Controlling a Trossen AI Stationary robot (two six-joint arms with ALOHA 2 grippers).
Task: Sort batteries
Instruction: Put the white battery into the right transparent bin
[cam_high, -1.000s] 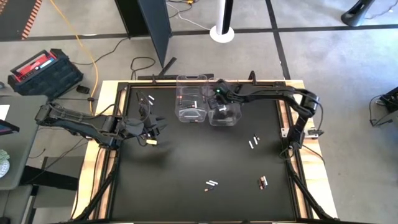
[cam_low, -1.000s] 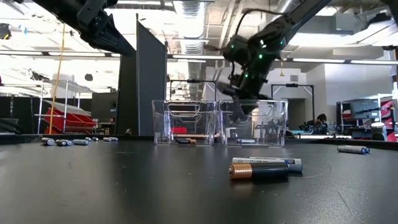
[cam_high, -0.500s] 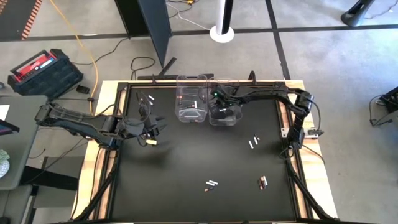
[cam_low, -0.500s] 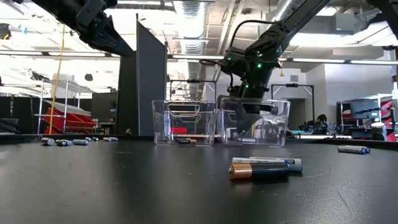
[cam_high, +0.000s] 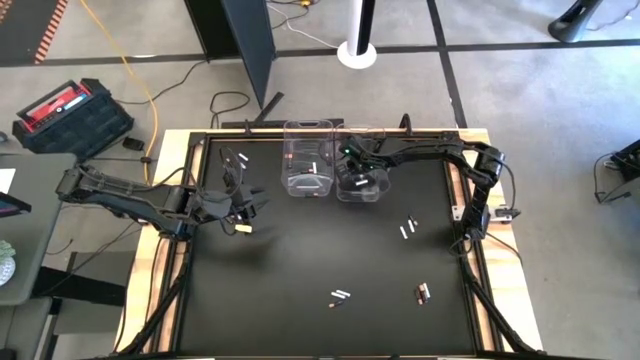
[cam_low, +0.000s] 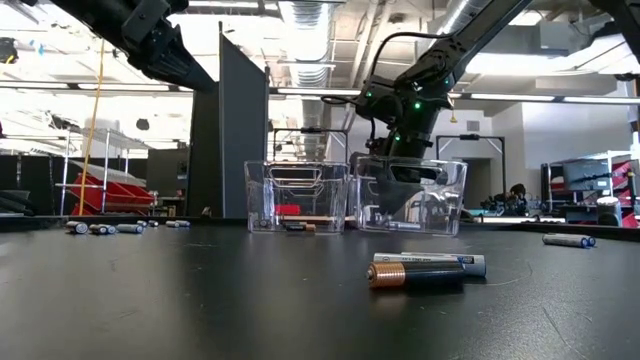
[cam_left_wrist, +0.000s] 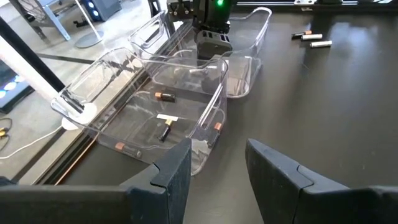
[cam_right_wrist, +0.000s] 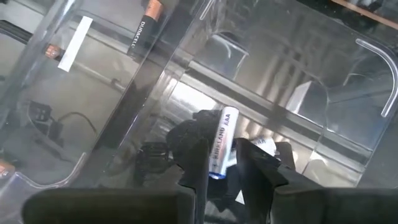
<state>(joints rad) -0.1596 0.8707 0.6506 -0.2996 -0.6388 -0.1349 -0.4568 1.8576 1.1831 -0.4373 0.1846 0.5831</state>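
- Up high, the right gripper (cam_high: 357, 180) is seen dipped into the right clear bin (cam_high: 378, 190), and the left gripper (cam_high: 252, 203) is held over the table's left side. Loose batteries (cam_high: 408, 228) are spread on the black table (cam_high: 300, 260).
- Down low, two batteries (cam_low: 425, 270) are seen lying together near the front, with more at the far left (cam_low: 100, 228).
- By the left wrist, the fingers (cam_left_wrist: 174, 177) are seen apart with nothing between them, and batteries (cam_left_wrist: 165, 96) are seen in the left bin (cam_left_wrist: 93, 93).
- By the right wrist, a white battery (cam_right_wrist: 222, 142) is seen between fingers (cam_right_wrist: 193, 163) that are a little apart, inside the bin; whether it is gripped cannot be told.
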